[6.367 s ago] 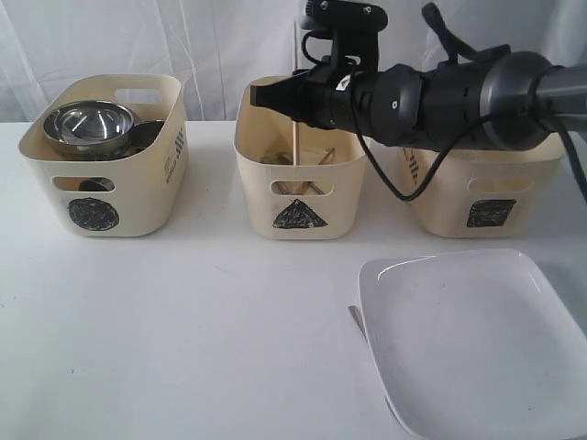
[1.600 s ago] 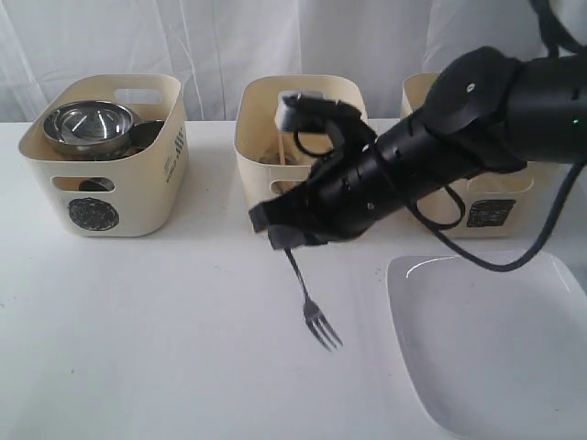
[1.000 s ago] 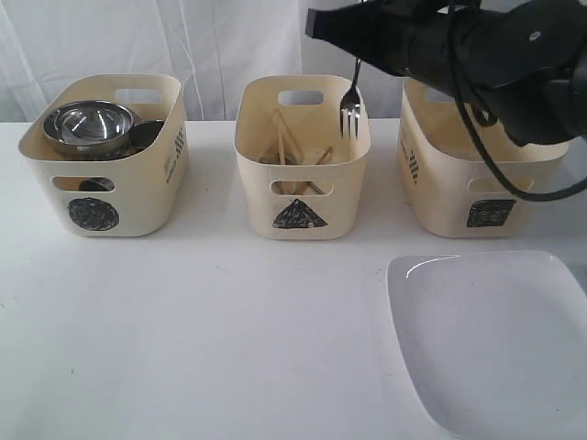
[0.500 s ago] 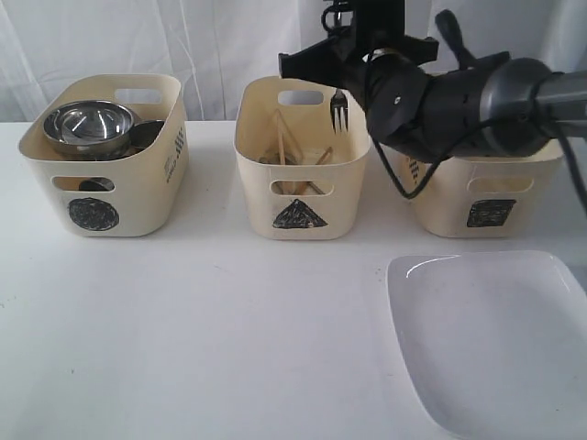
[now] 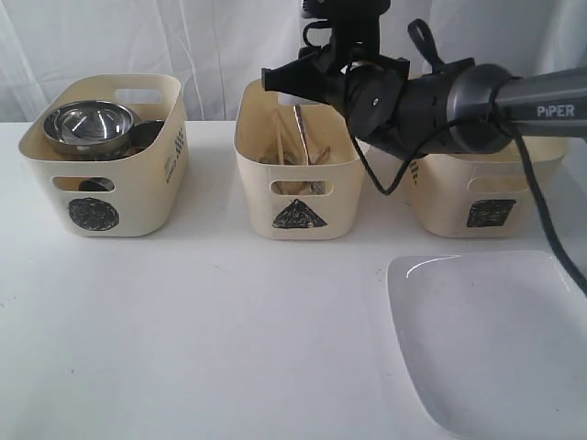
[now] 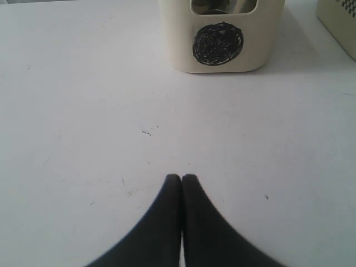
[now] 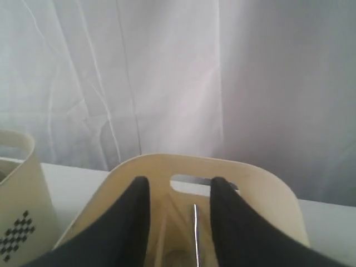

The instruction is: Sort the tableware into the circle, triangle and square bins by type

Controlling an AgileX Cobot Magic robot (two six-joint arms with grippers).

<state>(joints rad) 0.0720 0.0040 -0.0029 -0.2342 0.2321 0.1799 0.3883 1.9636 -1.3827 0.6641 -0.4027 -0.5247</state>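
Exterior view: a white table (image 5: pixel 183 321) fills the scene, with a pale curtain (image 5: pixel 211 46) hanging behind it. The black right arm (image 5: pixel 440 96) reaches in from the right side, passing over the back row and ending above the middle tub. A large white square plate (image 5: pixel 495 339) lies flat on the table at the near right, apart from the tubs and cut off by the frame edge. Three cream tubs stand in a row at the back: the circle bin (image 5: pixel 105 197) on the left, the triangle bin (image 5: pixel 298 197) in the middle and the square bin (image 5: pixel 477 197) on the right, partly hidden by the arm. A steel bowl (image 5: pixel 89 126) sits on top of the circle bin's load, with a darker steel piece beside it that is too hidden to name. The right gripper (image 5: pixel 271 79) hovers over the triangle bin's back rim; in the right wrist view its fingers (image 7: pixel 136 222) stand apart and grip nothing. The fork (image 5: pixel 300 128) leans inside the triangle bin, below that gap, with only its slim handle showing. Pale chopsticks (image 5: pixel 280 137) lean beside it in the same bin. In the left wrist view the left gripper (image 6: pixel 181 178) sits pressed together and empty, well above bare table, facing the circle bin.
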